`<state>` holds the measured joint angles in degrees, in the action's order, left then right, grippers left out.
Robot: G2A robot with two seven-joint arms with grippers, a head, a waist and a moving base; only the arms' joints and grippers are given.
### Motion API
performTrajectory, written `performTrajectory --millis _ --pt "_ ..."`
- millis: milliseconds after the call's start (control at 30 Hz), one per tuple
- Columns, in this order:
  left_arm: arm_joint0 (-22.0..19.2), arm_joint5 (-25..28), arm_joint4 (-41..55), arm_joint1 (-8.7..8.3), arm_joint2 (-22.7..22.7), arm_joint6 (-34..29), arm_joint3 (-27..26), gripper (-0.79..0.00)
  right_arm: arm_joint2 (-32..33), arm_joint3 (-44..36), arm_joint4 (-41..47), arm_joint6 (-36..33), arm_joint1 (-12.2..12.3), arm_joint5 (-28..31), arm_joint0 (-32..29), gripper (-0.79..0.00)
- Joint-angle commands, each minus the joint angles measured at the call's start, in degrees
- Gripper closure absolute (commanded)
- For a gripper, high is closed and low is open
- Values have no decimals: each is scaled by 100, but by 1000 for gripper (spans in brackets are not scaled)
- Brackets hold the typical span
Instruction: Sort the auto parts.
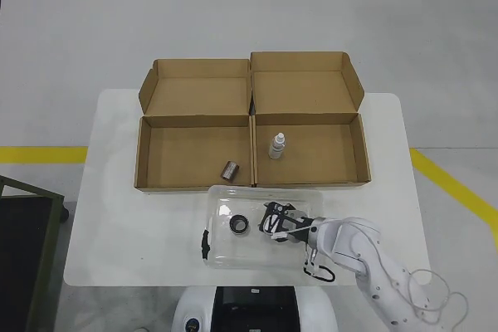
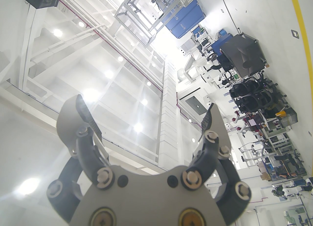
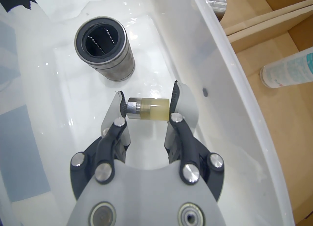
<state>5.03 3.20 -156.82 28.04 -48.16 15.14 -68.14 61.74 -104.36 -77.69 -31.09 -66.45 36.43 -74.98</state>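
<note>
Inside the clear bin (image 3: pixel 204 41), right jaws clamp a capped cylinder (image 3: pixel 148 109); left jaws gape.

Place: robotics lab hall.
Floor (image 1: pixel 66 50): grey, smooth, with yellow marking tape (image 1: pixel 33 154).
Ceiling (image 2: pixel 73 70): high, white, with round lamps (image 2: pixel 109 74).
Furnishing: blue cabinets (image 2: pixel 182 25), black office chairs (image 2: pixel 254 94).

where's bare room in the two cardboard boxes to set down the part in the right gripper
Left box: bare floor from its left wall to the metal cylinder at the front right corner. Right box: bare from the white bottle to its right wall. Crowded: the clear bin, with bearing and right gripper holding the part.
</note>
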Motion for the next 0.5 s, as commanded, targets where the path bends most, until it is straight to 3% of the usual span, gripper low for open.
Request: performTrajectory --millis 0,233,467 --pt "0 0 0 0 0 0 0 -785 3 2 31 -24 3 -16 5 0" --pt "0 0 0 0 0 0 0 -785 -52 -64 -145 -136 18 -101 -6 0" --pt "0 0 0 0 0 0 0 -785 -238 -99 -348 -386 19 88 131 -179"
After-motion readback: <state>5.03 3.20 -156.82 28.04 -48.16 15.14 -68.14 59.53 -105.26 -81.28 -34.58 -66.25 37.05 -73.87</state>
